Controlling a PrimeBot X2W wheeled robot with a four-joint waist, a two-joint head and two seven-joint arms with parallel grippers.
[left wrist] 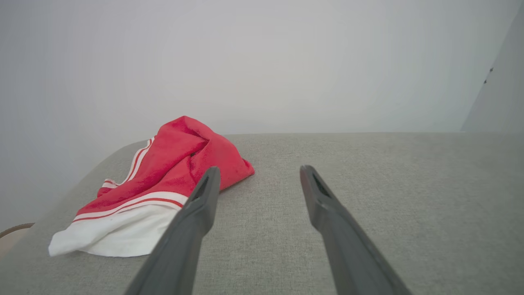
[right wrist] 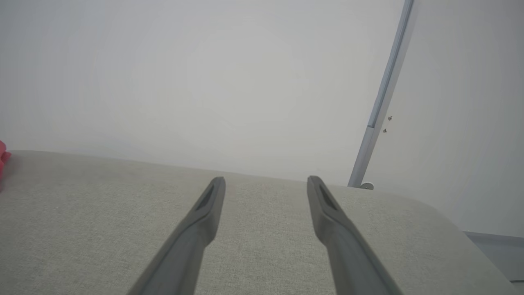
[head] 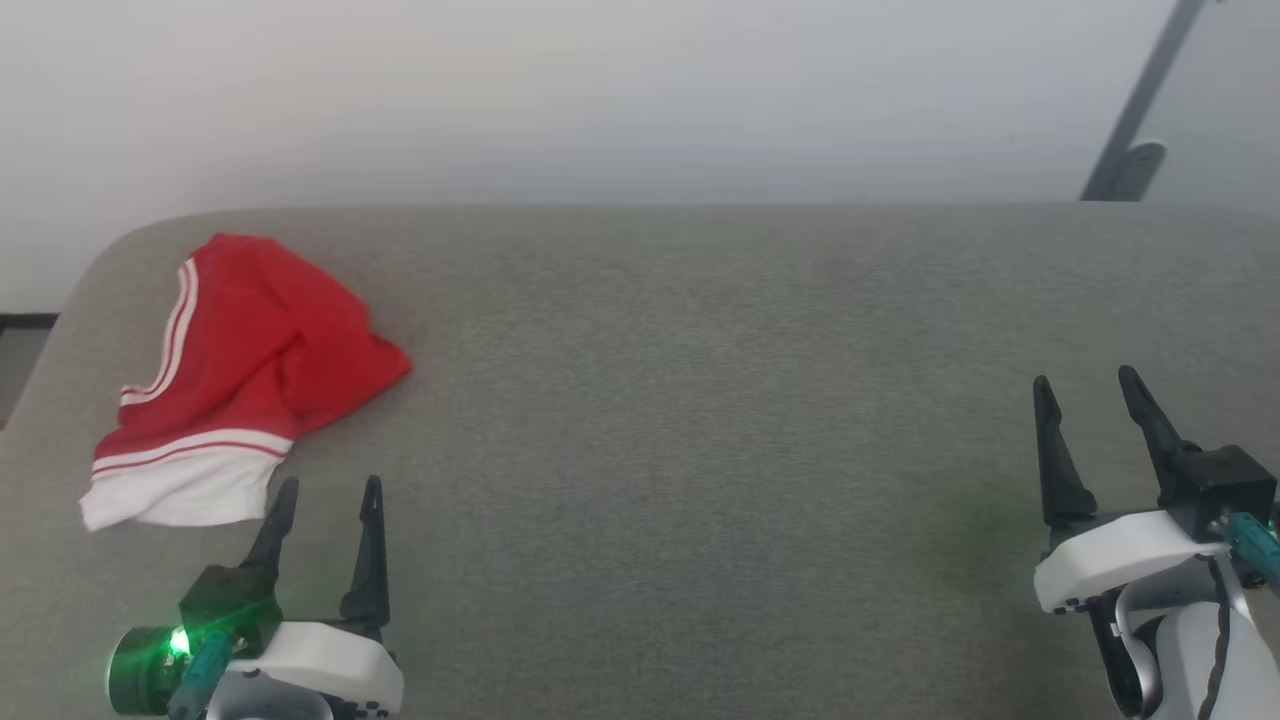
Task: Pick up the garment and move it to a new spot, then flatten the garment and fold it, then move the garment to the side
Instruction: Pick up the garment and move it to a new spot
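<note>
The garment [head: 240, 370] lies crumpled at the far left of the grey table: red cloth with white-and-red striped trim and a white sleeve end toward me. In the left wrist view the garment [left wrist: 163, 184] sits ahead and left of the fingers. My left gripper [head: 330, 485] stands open just in front of its white end, with nothing between the fingers. My right gripper [head: 1085, 378] is open and empty near the table's right side, far from the cloth. A sliver of the garment [right wrist: 3, 157] shows at the right wrist view's left edge.
The grey fabric-covered table [head: 700, 400] has rounded corners and a white wall behind it. A grey metal bar [head: 1140, 110] leans at the back right, also seen as the bar [right wrist: 380, 110] in the right wrist view.
</note>
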